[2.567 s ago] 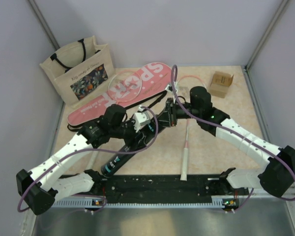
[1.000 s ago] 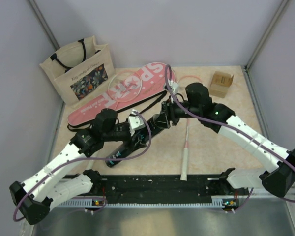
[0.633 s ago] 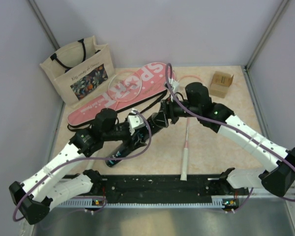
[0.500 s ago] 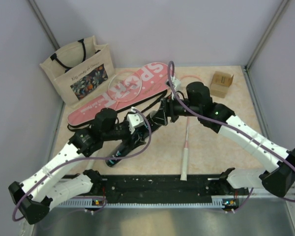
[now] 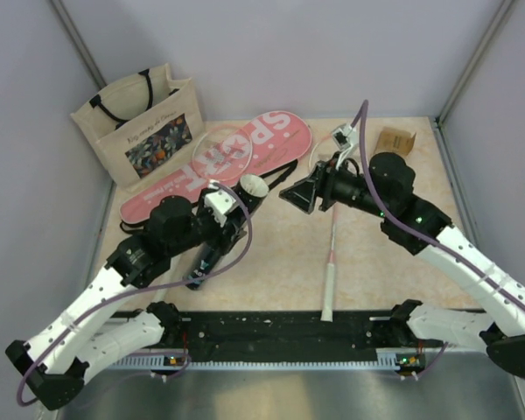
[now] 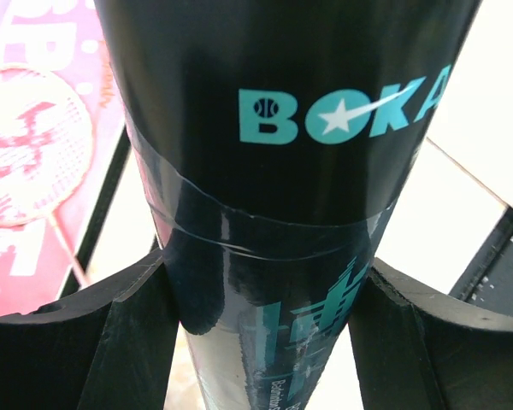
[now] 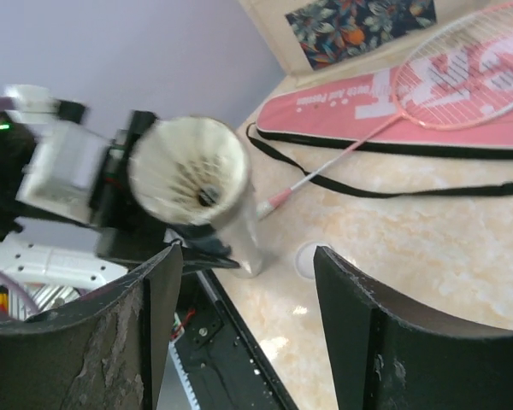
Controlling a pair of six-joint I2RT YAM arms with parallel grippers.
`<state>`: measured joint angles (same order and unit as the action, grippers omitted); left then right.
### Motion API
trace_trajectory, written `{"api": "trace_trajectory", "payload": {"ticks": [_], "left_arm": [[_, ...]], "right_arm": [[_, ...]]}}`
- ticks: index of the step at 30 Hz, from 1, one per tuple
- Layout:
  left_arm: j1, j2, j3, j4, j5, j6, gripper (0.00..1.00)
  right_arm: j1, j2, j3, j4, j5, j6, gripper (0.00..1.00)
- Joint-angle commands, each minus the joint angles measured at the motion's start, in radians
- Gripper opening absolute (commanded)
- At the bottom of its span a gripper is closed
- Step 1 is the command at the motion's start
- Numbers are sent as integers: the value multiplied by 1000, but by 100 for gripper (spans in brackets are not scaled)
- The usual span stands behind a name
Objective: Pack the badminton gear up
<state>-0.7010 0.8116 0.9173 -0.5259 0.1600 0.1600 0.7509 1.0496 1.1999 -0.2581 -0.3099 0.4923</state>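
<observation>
Gripping the dark tube around its middle, your left gripper has both jaws pressed flat to the black wall. The left wrist view confirms it, with the clamp sitting just under the teal BOKA lettering. You've got that tube just in front of the pink cover, on its near side. It is tilted, with its open mouth raised toward the cover's wide end. Look down that mouth from the right wrist view and a white feather shuttlecock sits inside. Your right gripper hangs in front of the cover's wide end, facing the tube's mouth. Its jaws are spread wide with nothing between them, and it stands apart from the tube. One racket lies on top of the cover, its pink-rimmed head over the SPORT lettering. The other racket lies on the table to the right of the cover, with its white handle pointing toward the arms' bases. The cover's black strap trails along its near edge. A beige tote bag stands behind the cover's narrow left end. A small cardboard box sits well off to the cover's right.
</observation>
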Motion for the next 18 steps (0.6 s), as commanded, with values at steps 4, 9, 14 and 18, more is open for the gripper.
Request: {"api": "trace_trajectory", "payload": {"ticks": [4, 9, 14, 18], "left_arm": [[3, -135, 41, 113, -258, -14, 33], [3, -255, 8, 147, -355, 4, 32], [3, -344, -26, 155, -355, 19, 32], [3, -403, -23, 141, -321, 18, 32]], "right_arm": [[13, 65, -209, 221, 187, 228, 55], [47, 212, -286, 327, 193, 327, 50], [148, 419, -215, 312, 248, 305, 49], [211, 594, -113, 275, 270, 295, 45]]}}
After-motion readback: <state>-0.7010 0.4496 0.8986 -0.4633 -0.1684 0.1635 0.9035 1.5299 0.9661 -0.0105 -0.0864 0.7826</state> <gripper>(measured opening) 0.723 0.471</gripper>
